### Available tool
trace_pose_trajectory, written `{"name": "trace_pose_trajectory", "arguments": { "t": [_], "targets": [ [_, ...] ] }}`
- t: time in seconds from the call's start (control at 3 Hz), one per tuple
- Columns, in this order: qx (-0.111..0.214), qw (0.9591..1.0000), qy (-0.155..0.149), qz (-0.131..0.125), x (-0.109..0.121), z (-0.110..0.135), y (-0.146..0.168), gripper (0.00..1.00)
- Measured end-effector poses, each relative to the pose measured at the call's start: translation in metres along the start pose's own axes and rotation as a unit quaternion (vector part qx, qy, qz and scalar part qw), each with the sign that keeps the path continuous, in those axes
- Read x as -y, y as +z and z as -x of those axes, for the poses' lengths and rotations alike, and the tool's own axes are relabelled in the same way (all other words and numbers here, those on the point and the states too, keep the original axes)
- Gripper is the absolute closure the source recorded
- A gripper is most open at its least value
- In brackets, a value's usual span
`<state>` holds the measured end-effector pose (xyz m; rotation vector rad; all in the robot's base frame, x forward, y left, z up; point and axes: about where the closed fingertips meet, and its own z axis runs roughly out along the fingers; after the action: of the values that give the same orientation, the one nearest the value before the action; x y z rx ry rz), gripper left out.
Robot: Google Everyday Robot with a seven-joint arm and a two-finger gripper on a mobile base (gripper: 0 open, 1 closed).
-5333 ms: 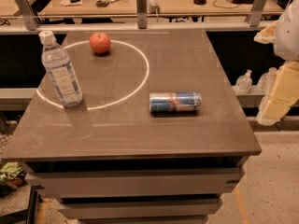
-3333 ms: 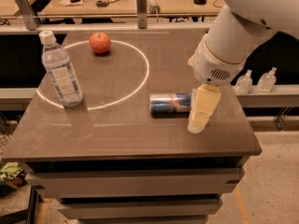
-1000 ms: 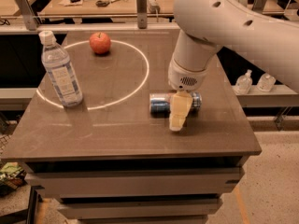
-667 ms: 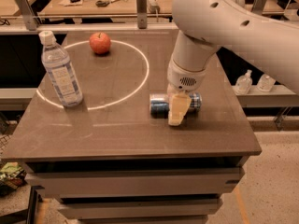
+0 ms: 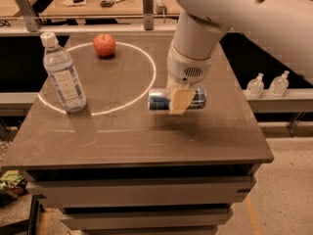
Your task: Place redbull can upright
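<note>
Camera view showed the end effector just outside the right edge of the white ring painted on the bench. It held the can, with one beige finger lying across the can's near side and the other hidden behind it. The can lay on its side, long axis running left to right, its left end near the ring's line and its right end pointing away from the ring. It seemed to hang slightly clear of the bench, with a soft shadow beneath it. The white arm came down onto it from the upper right.

An apple sat inside the ring, near its far edge. A clear bottle with a white cap stood upright on the ring's left edge. Well to the right of the ring, off the bench, two small bottles stood on a lower ledge.
</note>
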<state>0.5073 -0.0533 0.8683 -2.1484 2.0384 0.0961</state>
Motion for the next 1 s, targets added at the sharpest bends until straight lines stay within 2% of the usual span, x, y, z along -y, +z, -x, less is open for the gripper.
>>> {"name": "trace_pose_trajectory", "arguments": {
  "t": [0.33, 0.67, 1.0],
  "targets": [
    [0.071, 0.9964, -0.026, -0.039, -0.003, 0.019, -0.05, 1.0],
    [0.178, 0.9818, -0.003, -0.067, 0.003, 0.004, -0.075, 1.0],
    [0.303, 0.9507, 0.029, -0.06, 0.008, -0.008, -0.062, 1.0]
  ]
}}
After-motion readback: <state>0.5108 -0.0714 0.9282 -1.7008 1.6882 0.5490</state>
